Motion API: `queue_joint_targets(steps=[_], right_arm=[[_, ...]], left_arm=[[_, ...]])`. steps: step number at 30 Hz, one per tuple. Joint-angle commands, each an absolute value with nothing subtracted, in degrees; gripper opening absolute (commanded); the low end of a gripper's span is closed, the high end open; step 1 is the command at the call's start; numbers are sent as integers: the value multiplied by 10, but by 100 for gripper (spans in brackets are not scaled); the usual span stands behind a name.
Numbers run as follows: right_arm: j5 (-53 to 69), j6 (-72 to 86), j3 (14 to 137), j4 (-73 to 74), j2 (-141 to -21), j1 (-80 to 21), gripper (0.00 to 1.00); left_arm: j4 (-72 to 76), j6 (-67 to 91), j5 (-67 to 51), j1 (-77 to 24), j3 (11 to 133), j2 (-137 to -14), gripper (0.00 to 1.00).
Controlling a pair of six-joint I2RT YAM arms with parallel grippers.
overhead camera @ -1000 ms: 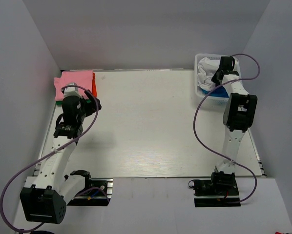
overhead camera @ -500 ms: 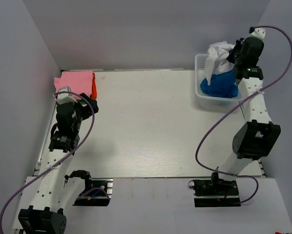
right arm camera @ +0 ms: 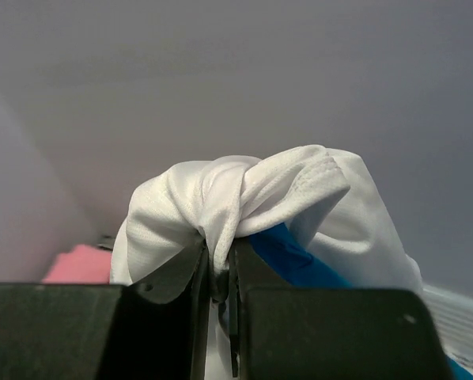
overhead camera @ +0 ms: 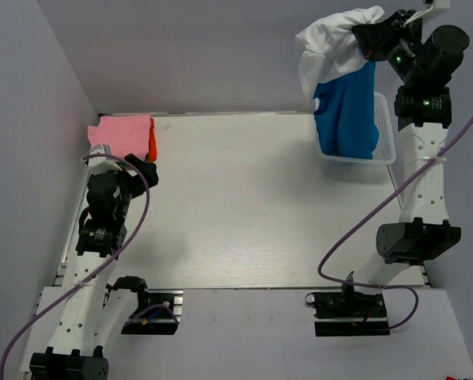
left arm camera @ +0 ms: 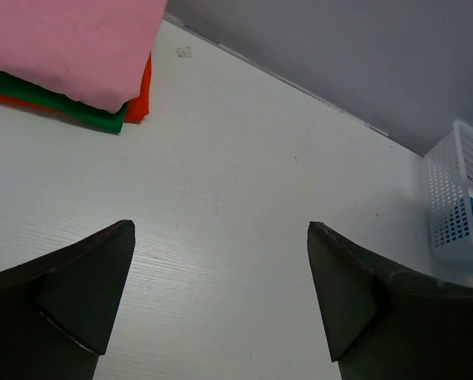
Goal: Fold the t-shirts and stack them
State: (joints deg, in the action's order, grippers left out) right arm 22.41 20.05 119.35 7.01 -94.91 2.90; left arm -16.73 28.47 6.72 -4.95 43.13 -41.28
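Observation:
My right gripper point(overhead camera: 366, 38) is raised high above the white mesh basket point(overhead camera: 385, 138) and is shut on the white t-shirt point(overhead camera: 325, 39). The bright blue t-shirt point(overhead camera: 347, 115) hangs caught in it, down into the basket. In the right wrist view the white cloth point(right arm camera: 228, 202) is pinched between the fingers, with blue cloth point(right arm camera: 288, 255) beside it. A folded stack sits at the far left: pink t-shirt point(overhead camera: 124, 132) on top, then green point(left arm camera: 78, 111), then orange-red point(overhead camera: 153, 142). My left gripper point(left arm camera: 221, 305) is open and empty, hovering near that stack.
Grey walls enclose the table on the left, back and right. The basket stands at the far right corner against the wall, also seen in the left wrist view point(left arm camera: 454, 198). Purple cables trail from both arms.
My right gripper has risen from the basket, pulling the white t-shirt up with the blue one hanging from it. My left arm has drawn back slightly toward its base.

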Motion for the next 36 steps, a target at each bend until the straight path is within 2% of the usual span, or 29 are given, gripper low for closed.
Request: queue_joint_targets(steps=[1,3,9,15,17,22,24,25,26,27,28,29,36], right_arm=[[357,294,1188,-87,-910,11,0],[411,318,1219,-101,-925,1,0],[440,331,1281,-109,-967,-103,0],[360,197,1259,-21,-973,-206,0],[319,179,1231,-8,-971,-222,0],[148,122,991,-64,-940,-265,0],[125,96,912,-62,-944,-275,0],[113,88,892,-62,-949,-286,3],[101,88,858,-62,-953,-291,16],[93,77,826,-71,-954,-295,25],[84,67,811,-72,-957,-307,47],[77,60,790,-69,-957,-311,90],[6,49,739,-1,-938,-336,90]], left_arm=[[-171,296,48,-48,423,-399,100],[-171,301,47,-48,423,-394,100],[-178,307,42,-48,417,-388,100],[-189,317,42,-48,423,-383,100],[-189,323,42,-48,423,-383,100],[-194,336,20,-48,417,-383,100],[-194,343,20,-48,417,-388,100],[-194,343,20,-48,417,-396,100],[-194,348,20,-48,417,-396,100],[-199,348,20,-48,417,-403,100],[-200,348,20,-48,417,-410,100],[-200,348,20,-48,417,-410,100],[-171,328,-32,-54,405,-450,100]])
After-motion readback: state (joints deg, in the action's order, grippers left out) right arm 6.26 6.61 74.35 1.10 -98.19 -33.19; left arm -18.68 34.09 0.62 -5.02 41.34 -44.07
